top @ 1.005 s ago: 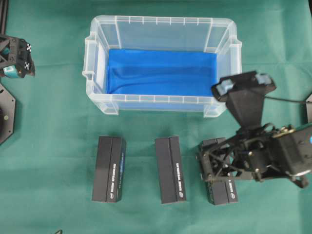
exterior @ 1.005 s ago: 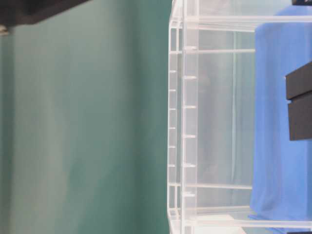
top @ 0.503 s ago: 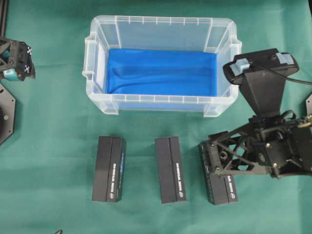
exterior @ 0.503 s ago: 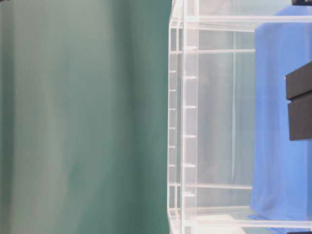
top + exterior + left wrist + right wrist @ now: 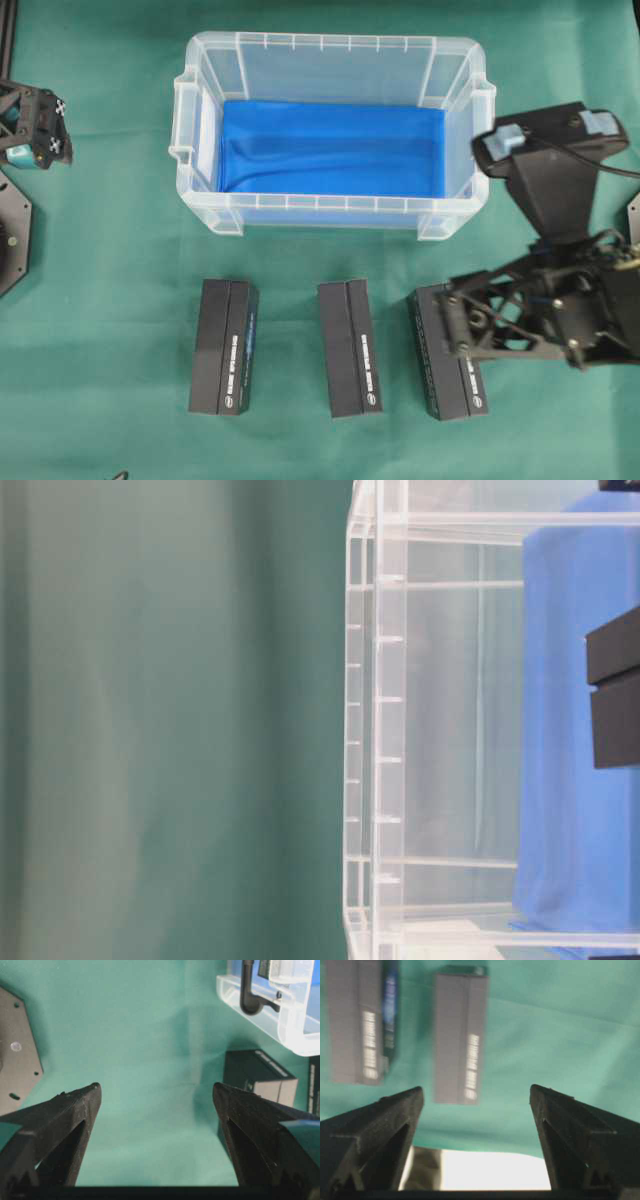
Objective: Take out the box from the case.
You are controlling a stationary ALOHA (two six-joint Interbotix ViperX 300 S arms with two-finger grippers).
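Overhead exterior: a green cloth covers the worktop (image 5: 110, 240), lightly creased. At far left the left tool (image 5: 38, 140) hangs with jaws spread wide, holding nothing. The case (image 5: 330, 65) sits at upper centre — only blue lining inside. Three dark boxes (image 5: 223, 347) lie in a row below it; the right tool (image 5: 450, 335), agape and empty, is over the rightmost.

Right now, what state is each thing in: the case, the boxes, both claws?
case: upright, lidless, no box inside, only blue lining
left box: flat on the cloth, outside the case
middle box: flat on the cloth, outside
right box: on the cloth, right claw above it
left claw: open, empty
right claw: open, empty
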